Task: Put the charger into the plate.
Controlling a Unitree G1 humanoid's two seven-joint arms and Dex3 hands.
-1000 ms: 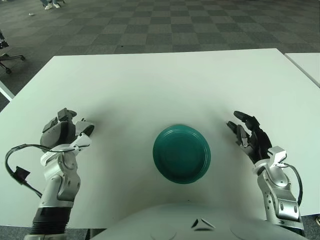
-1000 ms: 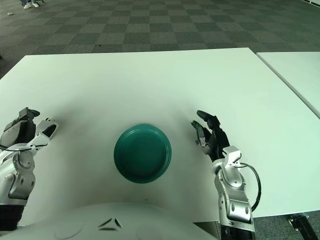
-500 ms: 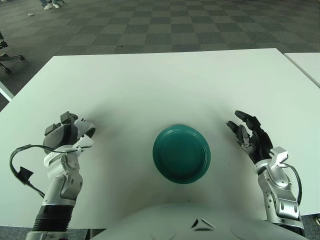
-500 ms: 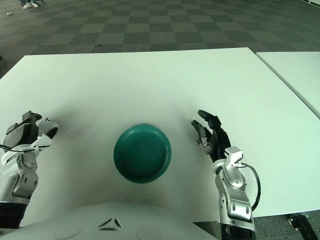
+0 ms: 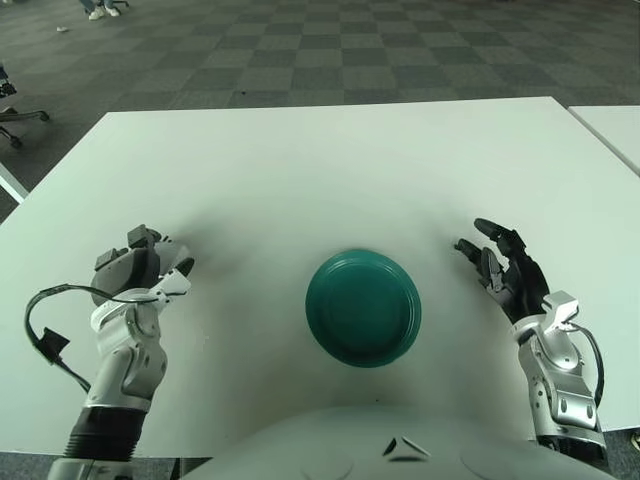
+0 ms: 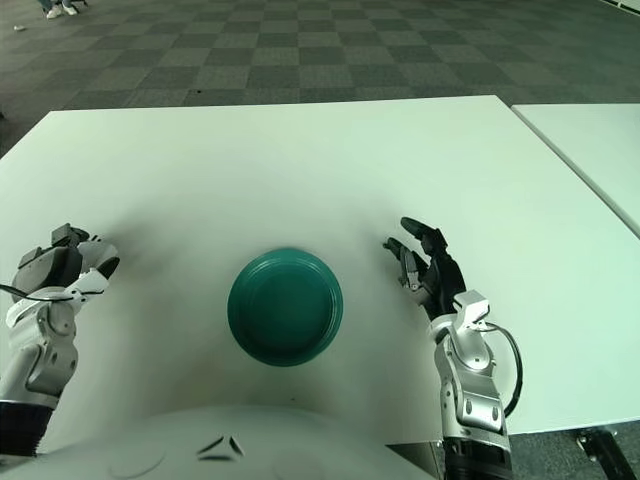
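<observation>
Checkered dark carpet (image 5: 300,50) stretches behind a white tabletop (image 5: 330,170). Near its front edge sits a teal plate (image 5: 363,308), with nothing in it. No charger shows anywhere in either view. To the left of the plate, well apart from it, the left hand (image 5: 135,268) has its fingers mostly open, holding nothing. To the right of the plate, the right hand (image 5: 503,270) has its dark fingers spread and holds nothing.

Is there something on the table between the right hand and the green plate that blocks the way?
No. Only bare white table shows between the right hand, open to the right of the plate, and the plate. The left hand shows to its left. No charger is visible.
</observation>
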